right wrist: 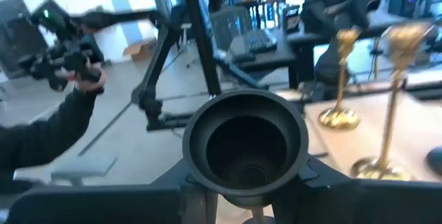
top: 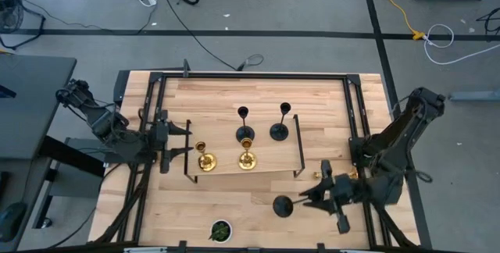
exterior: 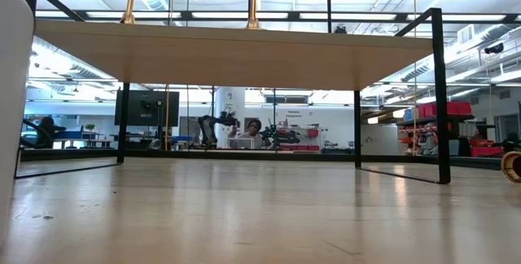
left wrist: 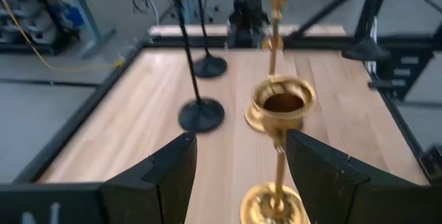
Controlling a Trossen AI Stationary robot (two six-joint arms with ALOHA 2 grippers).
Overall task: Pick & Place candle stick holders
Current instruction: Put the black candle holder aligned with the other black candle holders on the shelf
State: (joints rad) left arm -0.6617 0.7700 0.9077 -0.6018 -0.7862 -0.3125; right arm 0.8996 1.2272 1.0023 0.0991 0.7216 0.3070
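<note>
Meanwhile the right end effector [top: 312,198] clamps a black candle holder [top: 283,205] for placing; left end effector [top: 181,144] stands part open beside a gold holder [top: 205,159].

Four candle stick holders [top: 247,142] on the shelf [top: 312,112] — a fifth [top: 282,205] before it.

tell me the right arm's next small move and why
Probably carry the black holder a little toward the shelf. The right gripper sits at its stem and in the right wrist view its cup rests between the fingers, so it looks gripped. The shelf already carries two black and two gold holders.
</note>
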